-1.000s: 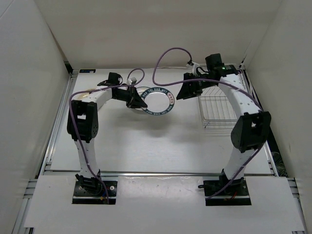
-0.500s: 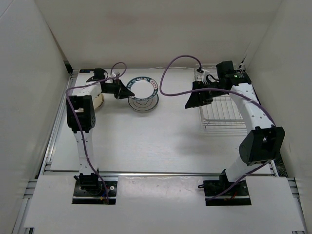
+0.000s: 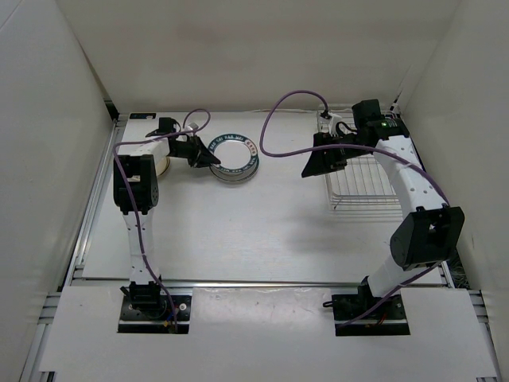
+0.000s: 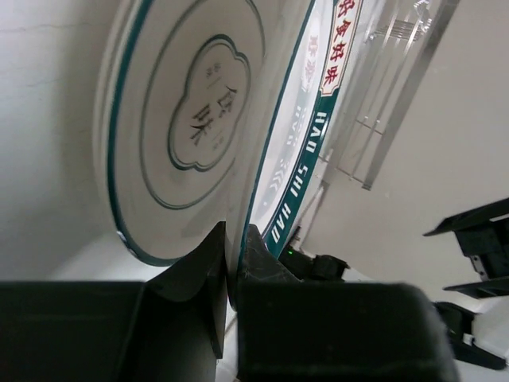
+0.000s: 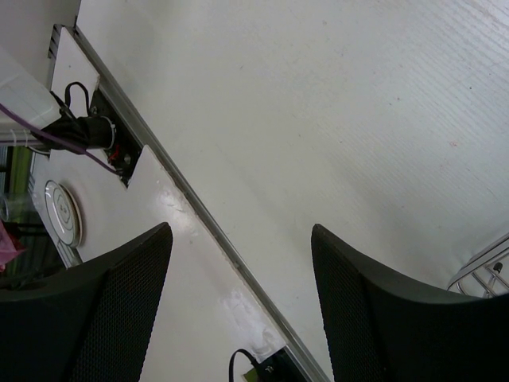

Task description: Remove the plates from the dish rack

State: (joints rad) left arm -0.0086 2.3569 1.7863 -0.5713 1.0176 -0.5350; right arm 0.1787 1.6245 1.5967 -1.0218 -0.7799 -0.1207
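Observation:
My left gripper is shut on the rim of a white plate with a blue-green lettered rim, held tilted at the back left of the table. In the left wrist view the rim runs between the black fingers of the gripper. Close beside it is another plate with a cloud motif. A cream plate lies left of the gripper. The wire dish rack at the right looks empty. My right gripper hangs open just left of the rack, with nothing between its jaws.
White walls close in the table at the back and both sides. A purple cable loops over the back centre. A metal rail runs along the near table edge. A corner of the rack shows in the right wrist view.
The left arm carried the lettered plate left and back, from the table's centre to the plate beside the cream one. The right gripper drew away rightward to the rack, then held still.

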